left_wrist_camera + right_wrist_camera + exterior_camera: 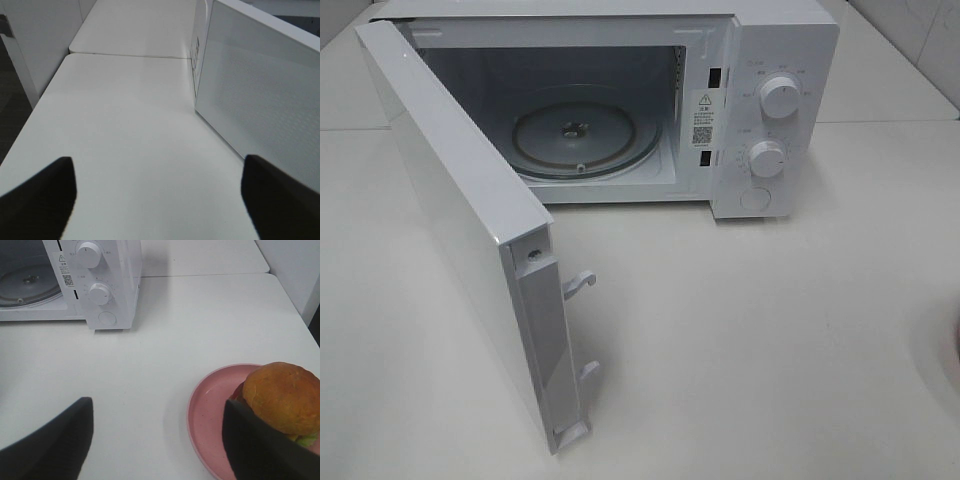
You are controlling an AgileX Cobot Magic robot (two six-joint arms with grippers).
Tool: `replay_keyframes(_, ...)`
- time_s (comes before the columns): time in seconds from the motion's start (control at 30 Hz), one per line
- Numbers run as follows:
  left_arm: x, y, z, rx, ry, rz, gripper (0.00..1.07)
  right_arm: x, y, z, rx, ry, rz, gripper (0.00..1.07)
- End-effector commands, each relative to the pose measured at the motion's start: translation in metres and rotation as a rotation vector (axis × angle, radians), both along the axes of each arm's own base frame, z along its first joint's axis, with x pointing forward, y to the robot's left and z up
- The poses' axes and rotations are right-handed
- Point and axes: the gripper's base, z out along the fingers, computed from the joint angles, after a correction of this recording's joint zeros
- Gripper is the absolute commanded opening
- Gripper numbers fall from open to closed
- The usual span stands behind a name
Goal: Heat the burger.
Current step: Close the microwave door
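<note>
High view: The white microwave [760,100] sits at the back edge of the table [770,350]. Its door [470,230] hangs wide open. The glass tray [585,135] inside is bare. No arm shows here. At the right edge a bit of pink peeks in, too cut off to tell what it is.

Left wrist view: The left gripper [159,197] hovers low over the table, beside the open door [260,105]. Its two dark fingers [37,197] are spread apart, holding nothing. Only the tips show.

Right wrist view: The right gripper [159,440] is spread wide and holds nothing. The burger [282,397] sits on the pink plate [212,425] near the table's right edge. One finger [260,445] hides part of both.
</note>
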Motion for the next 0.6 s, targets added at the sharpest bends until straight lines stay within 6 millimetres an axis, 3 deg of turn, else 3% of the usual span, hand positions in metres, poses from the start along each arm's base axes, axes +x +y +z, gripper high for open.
replay_keyframes(0.03, 0.012, 0.001, 0.009, 0.003, -0.046, 0.008, 0.39, -0.004, 0.0, -0.001, 0.001, -0.029, -0.002, 0.72)
replay_keyframes(0.07, 0.022, 0.002, 0.012, 0.002, -0.051, 0.01, 0.21, -0.004, 0.0, -0.001, 0.001, -0.029, -0.002, 0.72)
replay_keyframes(0.1, 0.022, 0.002, 0.012, 0.002, -0.051, 0.01, 0.21, -0.004, 0.0, -0.001, 0.001, -0.029, -0.002, 0.72)
replay_keyframes(0.13, 0.028, 0.003, 0.013, 0.001, -0.051, 0.011, 0.14, -0.004, 0.0, -0.001, 0.001, -0.029, -0.002, 0.72)
replay_keyframes(0.17, 0.039, 0.004, 0.015, 0.001, -0.07, 0.014, 0.0, -0.004, 0.0, -0.001, 0.001, -0.029, -0.002, 0.72)
replay_keyframes(0.27, 0.045, 0.004, 0.015, 0.003, -0.081, 0.015, 0.0, -0.004, 0.0, -0.001, 0.001, -0.029, -0.002, 0.72)
replay_keyframes(0.3, 0.058, 0.005, 0.014, 0.004, -0.131, 0.02, 0.0, -0.004, 0.0, -0.001, 0.001, -0.029, -0.002, 0.72)
replay_keyframes(0.37, 0.064, 0.006, 0.012, 0.004, -0.164, 0.023, 0.0, -0.004, 0.0, -0.001, 0.001, -0.029, -0.002, 0.72)
replay_keyframes(0.43, 0.085, 0.009, 0.0, 0.009, -0.282, 0.036, 0.0, -0.004, 0.0, -0.001, 0.001, -0.029, -0.002, 0.72)
replay_keyframes(0.6, 0.104, 0.011, -0.017, 0.013, -0.37, 0.05, 0.0, -0.004, 0.0, -0.001, 0.001, -0.029, -0.002, 0.72)
